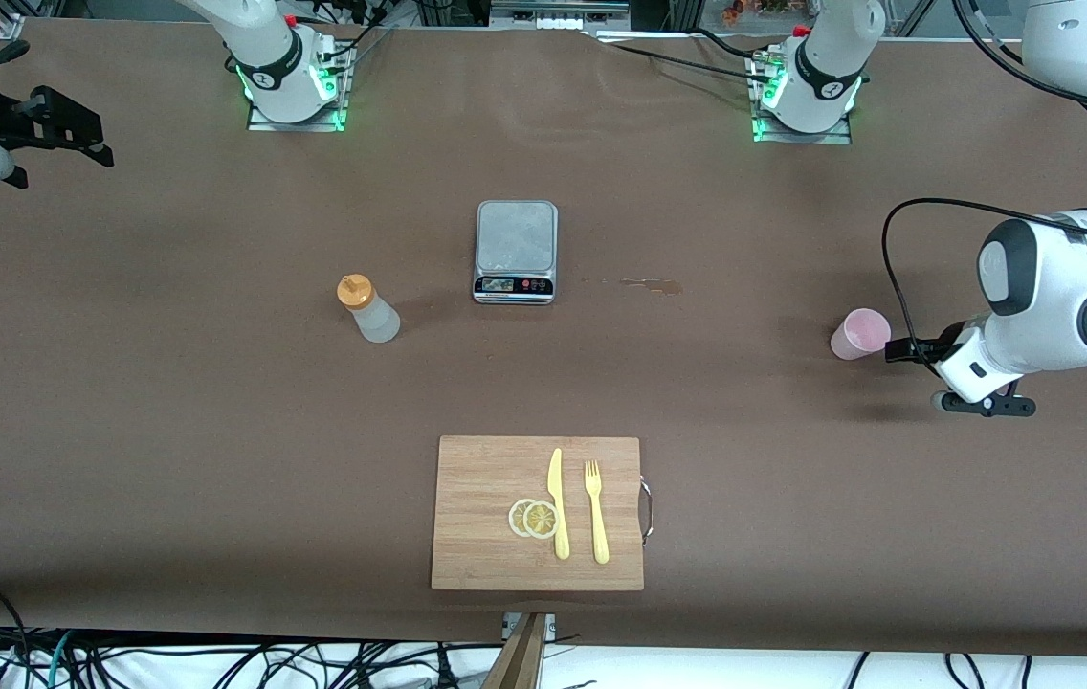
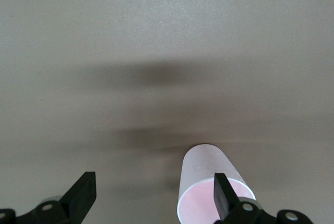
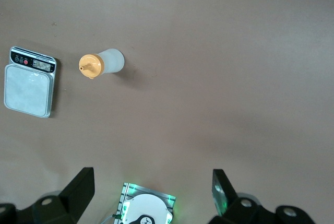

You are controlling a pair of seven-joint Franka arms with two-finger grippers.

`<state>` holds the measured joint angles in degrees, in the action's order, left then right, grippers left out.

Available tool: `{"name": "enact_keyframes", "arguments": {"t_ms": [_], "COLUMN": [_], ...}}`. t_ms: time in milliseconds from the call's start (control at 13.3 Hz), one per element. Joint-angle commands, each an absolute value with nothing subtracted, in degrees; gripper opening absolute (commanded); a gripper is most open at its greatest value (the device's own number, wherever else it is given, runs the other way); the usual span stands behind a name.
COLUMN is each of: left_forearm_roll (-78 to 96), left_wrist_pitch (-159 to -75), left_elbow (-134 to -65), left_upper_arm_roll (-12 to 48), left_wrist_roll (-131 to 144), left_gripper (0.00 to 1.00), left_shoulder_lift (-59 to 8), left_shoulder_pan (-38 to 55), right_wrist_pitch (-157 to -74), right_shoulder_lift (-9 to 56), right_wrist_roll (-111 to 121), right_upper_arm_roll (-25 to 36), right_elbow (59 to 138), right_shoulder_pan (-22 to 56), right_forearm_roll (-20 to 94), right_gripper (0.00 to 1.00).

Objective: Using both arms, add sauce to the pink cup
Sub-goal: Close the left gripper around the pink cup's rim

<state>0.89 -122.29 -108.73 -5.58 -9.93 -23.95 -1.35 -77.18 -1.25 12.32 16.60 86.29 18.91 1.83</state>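
Closing in on the pink cup (image 2: 209,182), the left gripper (image 2: 151,195) has its jaws spread, one finger at the rim, nothing pinched; centring comes next. The pale, translucent cup stands at the left arm's tabletop end. The right gripper (image 3: 151,192) waits high, jaws spread, well away from the orange-capped sauce bottle (image 1: 368,309) beside the scale (image 1: 516,251).

Left arm bent low at 3 o'clock, wrist level, left gripper (image 2: 151,195) jaws spread wide. Right arm waits high at 10 o'clock, right gripper (image 3: 151,190) jaws wide, facing down.
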Motion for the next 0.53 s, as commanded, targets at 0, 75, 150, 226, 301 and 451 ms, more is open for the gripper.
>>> {"name": "enact_keyframes", "arguments": {"t_ms": [0, 75, 150, 226, 301, 451], "left_forearm_roll": [0.35, 0.35, 0.35, 0.35, 0.35, 0.35], "left_wrist_pitch": [-126.90, -128.22, -129.71, -131.03, -131.74, -131.66], "left_elbow": [-113.54, -114.95, -116.35, -117.59, -118.38, -118.48], "left_upper_arm_roll": [-5.36, -5.36, -5.36, -5.36, -5.36, -5.36], "left_wrist_roll": [-12.12, -12.22, -12.22, -12.22, -12.22, -12.22], "left_gripper": [0.99, 0.99, 0.98, 0.97, 0.96, 0.80], "left_shoulder_lift": [-21.97, -21.80, -21.27, -21.10, -20.83, -20.57], "left_shoulder_pan": [-1.49, -1.49, -1.41, -1.32, -1.14, -0.97], "right_wrist_pitch": [-76.38, -76.38, -76.38, -76.38, -76.38, -76.38], "right_shoulder_lift": [-1.49, -1.49, -1.49, -1.49, -1.49, -1.49], "right_wrist_roll": [11.87, 11.78, 11.78, 11.86, 11.87, 11.86], "right_upper_arm_roll": [16.44, 16.44, 16.44, 16.44, 16.44, 16.44], "right_elbow": [85.52, 85.52, 85.52, 85.52, 85.52, 85.52], "right_shoulder_pan": [18.81, 18.81, 18.81, 18.81, 18.72, 18.72], "right_forearm_roll": [1.23, 1.23, 1.23, 1.23, 1.23, 1.23], "right_gripper": [1.00, 1.00, 1.00, 1.00, 1.00, 1.00]}}
